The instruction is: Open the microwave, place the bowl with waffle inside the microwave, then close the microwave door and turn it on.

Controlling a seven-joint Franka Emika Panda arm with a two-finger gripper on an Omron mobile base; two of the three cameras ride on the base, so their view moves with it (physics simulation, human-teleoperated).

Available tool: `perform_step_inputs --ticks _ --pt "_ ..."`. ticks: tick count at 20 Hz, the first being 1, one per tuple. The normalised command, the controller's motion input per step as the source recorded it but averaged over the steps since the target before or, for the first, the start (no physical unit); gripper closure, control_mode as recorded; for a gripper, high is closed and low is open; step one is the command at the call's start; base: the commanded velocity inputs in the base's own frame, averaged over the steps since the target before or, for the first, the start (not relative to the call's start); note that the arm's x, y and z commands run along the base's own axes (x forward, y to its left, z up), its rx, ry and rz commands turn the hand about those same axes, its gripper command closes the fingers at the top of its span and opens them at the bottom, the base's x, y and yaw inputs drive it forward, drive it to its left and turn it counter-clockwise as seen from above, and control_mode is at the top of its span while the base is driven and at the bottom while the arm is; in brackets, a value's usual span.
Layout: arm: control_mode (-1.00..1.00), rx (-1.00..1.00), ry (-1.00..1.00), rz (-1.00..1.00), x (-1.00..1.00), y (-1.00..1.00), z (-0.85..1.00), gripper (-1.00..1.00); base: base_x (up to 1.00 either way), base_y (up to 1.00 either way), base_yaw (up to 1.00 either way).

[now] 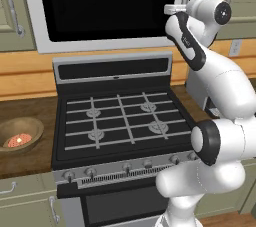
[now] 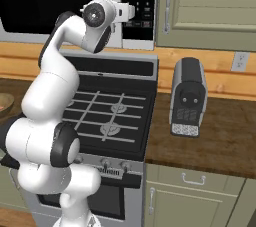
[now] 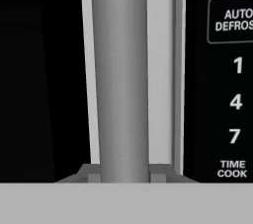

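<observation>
Wooden countertop runs along the lower left of the left base view, beside a black-topped gas stove that takes up the frame's centre. On that counter, at the left edge, sits the round brown wooden bowl with the small reddish-orange waffle lying inside it.

Above the stove, across the top of the frame, hangs the large silver-framed microwave; its wide door with the black glass window is closed. The black button panel shows at top centre of the right base view.

From the lower right of the left base view the white arm reaches up to the microwave's right side, with the gripper up against the door's right edge. In the hand view the vertical silver handle runs down the middle, and the grey fingertips flank its base on either side, close against it. Whether they clamp it cannot be told.

A dark grey coffee machine stands on the counter at right of centre in the right base view.
</observation>
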Motion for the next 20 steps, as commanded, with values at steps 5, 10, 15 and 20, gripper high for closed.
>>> perform_step_inputs --ticks 5,10,15,20 --pt "-1.00 0.00 0.00 0.00 0.00 0.00 0.00 1.00 0.00 0.00 0.00" --pt "-1.00 0.00 0.00 0.00 -0.37 0.02 0.00 1.00 0.00 0.00 0.00" --pt "-1.00 0.00 0.00 0.00 -0.61 0.07 0.00 1.00 0.00 0.00 0.00" --pt "-1.00 0.00 0.00 0.00 -0.63 0.08 0.00 1.00 0.00 0.00 0.00"
